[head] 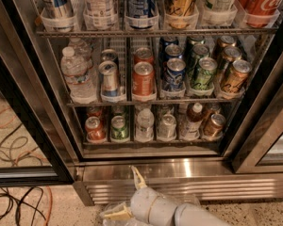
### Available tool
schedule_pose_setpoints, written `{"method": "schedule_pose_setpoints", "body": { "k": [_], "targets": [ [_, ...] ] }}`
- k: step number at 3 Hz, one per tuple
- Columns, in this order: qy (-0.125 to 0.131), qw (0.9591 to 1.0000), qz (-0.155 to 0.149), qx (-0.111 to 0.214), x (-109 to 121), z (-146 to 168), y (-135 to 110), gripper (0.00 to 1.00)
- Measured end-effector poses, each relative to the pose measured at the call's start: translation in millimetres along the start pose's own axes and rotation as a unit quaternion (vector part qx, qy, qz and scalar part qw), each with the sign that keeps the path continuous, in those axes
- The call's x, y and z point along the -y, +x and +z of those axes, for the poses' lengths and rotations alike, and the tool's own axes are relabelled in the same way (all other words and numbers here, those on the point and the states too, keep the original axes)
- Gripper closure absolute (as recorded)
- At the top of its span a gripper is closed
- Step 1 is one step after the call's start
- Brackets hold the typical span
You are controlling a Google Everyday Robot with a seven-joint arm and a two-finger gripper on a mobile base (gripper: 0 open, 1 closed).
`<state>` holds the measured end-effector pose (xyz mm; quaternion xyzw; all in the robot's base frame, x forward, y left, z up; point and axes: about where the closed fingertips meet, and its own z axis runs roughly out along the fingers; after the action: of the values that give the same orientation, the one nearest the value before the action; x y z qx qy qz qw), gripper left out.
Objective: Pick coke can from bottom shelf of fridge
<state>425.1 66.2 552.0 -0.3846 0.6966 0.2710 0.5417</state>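
Camera view: gripper [127, 197] spread, low before fridge [188, 167]; coke can [94, 129] seemingly leftmost, bottom shelf [151, 143].

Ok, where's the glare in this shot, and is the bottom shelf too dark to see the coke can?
Camera view: bright glare streaks the fridge along its steel sill. Camera view: the bottom shelf sits in shade, yet the coke can at its left end still reads red. Camera view: the gripper, open below the sill, is evenly lit.

The fridge [54, 102] was evenly lit above the gripper [125, 197], low at centre; glare streaked its steel base [193, 166] just above.
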Motion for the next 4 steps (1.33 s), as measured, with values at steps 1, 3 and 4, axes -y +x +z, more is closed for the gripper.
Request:
{"method": "schedule_pose_setpoints", "body": {
  "k": [1, 3, 4],
  "targets": [
    [0.019, 0.9986, -0.022, 0.044, -6.4, 16.3, 11.3, 0.0],
    [0.04, 0.9973, -0.031, 0.054, 9.0, 15.2, -4.6, 0.0],
    [0.062, 0.9954, -0.032, 0.066, 19.9, 9.2, -21.7, 0.0]
  ]
}}
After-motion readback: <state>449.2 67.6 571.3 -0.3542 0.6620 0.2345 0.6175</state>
